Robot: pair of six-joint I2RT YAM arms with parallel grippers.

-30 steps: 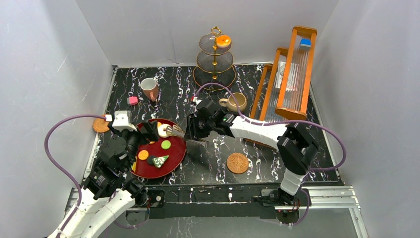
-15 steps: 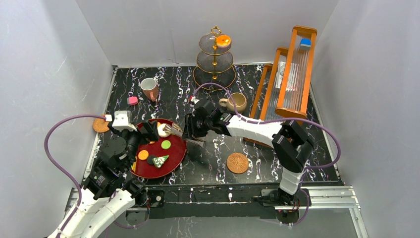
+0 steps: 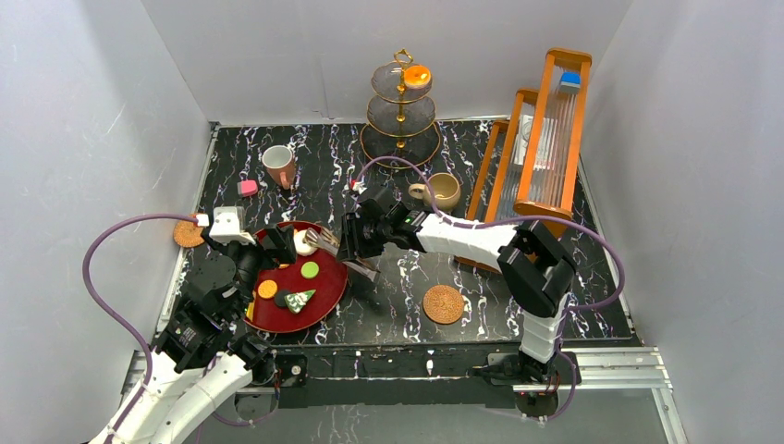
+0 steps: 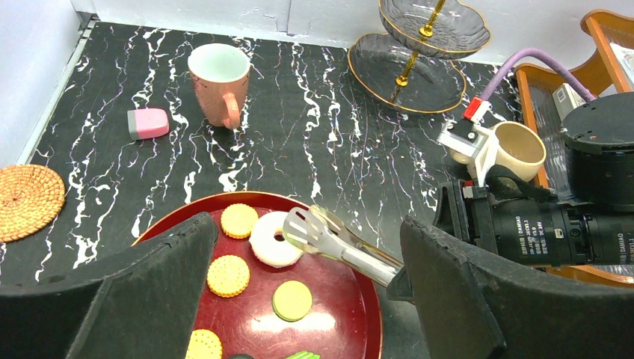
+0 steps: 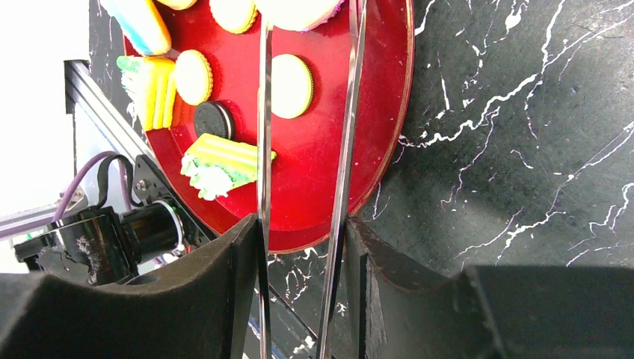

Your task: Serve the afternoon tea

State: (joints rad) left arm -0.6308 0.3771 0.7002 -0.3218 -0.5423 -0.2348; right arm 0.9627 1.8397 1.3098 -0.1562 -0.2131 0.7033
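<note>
We see the right gripper (image 5: 303, 232) closed partway on a pair of metal tongs (image 5: 263, 134). Its pads press the two tong arms from outside, so a further squeeze would bring the tips together. The arms stand apart, with nothing pinched between them. Just ahead of this gripper, at the tong tips, a white donut (image 4: 271, 239) lies on the round red tray (image 4: 340, 299) among cookies (image 4: 228, 275) and a cake slice (image 3: 298, 299). We cannot tell whether the tips touch it, but we judge the tongs are lining up to lift it. The left gripper (image 4: 308, 223) is spread wide and empty, hovering over the tray. Well beyond both grippers stands the gold three-tier stand (image 3: 400, 111), an orange pastry (image 3: 417, 74) on its top tier, likely where the treats belong. A beige mug (image 3: 444, 190) sits near the right gripper's far side. The table (image 3: 388, 305) is black marble veined with white, enclosed by plain white walls (image 3: 92, 92).
</note>
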